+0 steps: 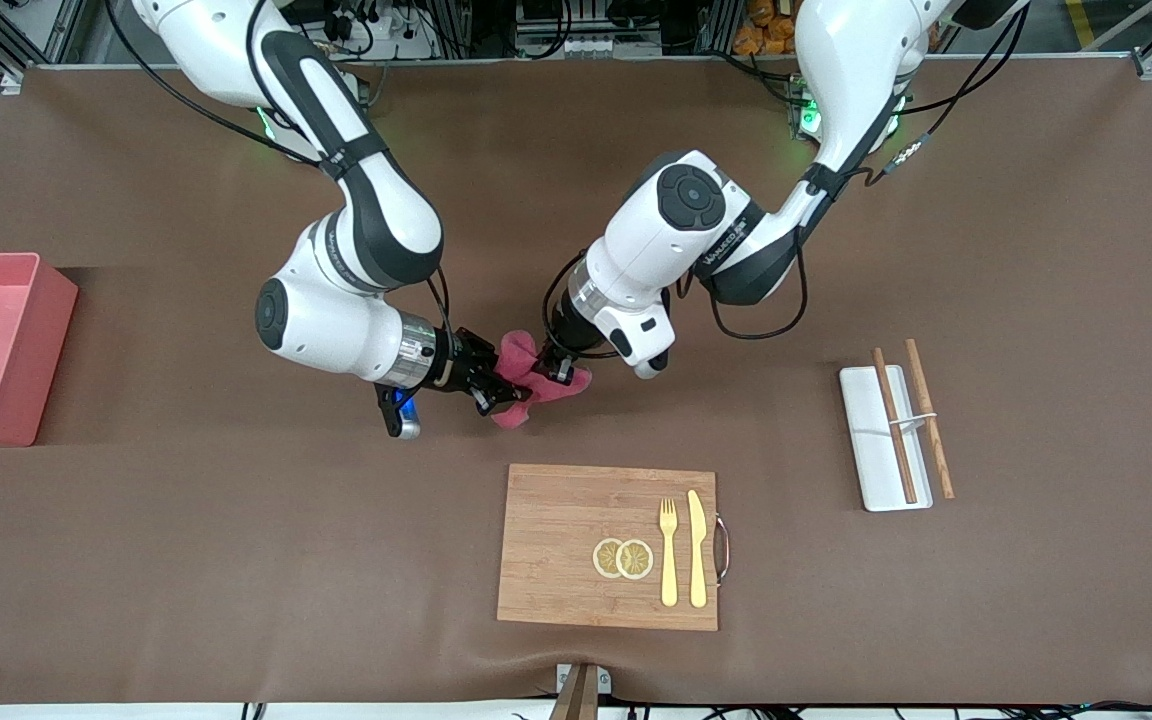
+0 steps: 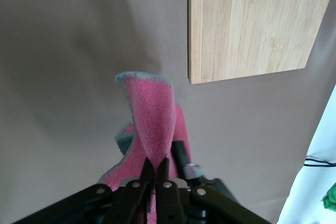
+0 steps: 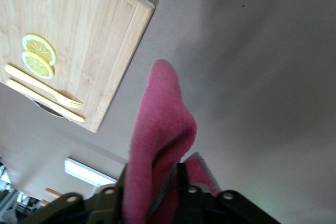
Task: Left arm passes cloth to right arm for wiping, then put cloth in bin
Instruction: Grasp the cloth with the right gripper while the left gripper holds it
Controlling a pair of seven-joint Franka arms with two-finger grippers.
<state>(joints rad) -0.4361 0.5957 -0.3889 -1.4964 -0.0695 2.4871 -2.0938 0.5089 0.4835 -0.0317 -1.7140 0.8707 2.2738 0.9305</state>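
Handover of the cloth (image 1: pixel 536 380) in mid-air above the bare tabletop (image 1: pixel 186 520), over a spot between the robots' bases and the wooden board (image 1: pixel 576 540). The left claw (image 1: pixel 564 370) and the right claw (image 1: pixel 492 392) meet from either side at the cloth: in the left wrist view the left claw's fingertips (image 2: pixel 148 171) stand almost together with pink fabric nipped between them, and in the right wrist view the fabric (image 3: pixel 160 145) rises out of the right claw's half-open gap, so only the left one is closed on it yet. Holding the cloth clear of the surface and gripping it at separate parts lets one arm take over before the other lets go; this is judged to be the passing step, with wiping and disposal not yet done. The cloth is a small magenta-pink piece with a grey stitched edge, soft and napped, folded on itself and drooping in loose lobes, one pointing toward the board. The board carries two lemon slices (image 1: pixel 622 558), a yellow fork (image 1: pixel 668 550) and a yellow knife (image 1: pixel 697 548), presumably the area to be wiped. The bin (image 1: pixel 36 350), a pink straight-walled tub, sits at the right arm's end of the tabletop, well apart from the cloth. A white tray (image 1: pixel 871 470) with chopsticks (image 1: pixel 911 425) lies toward the left arm's end.
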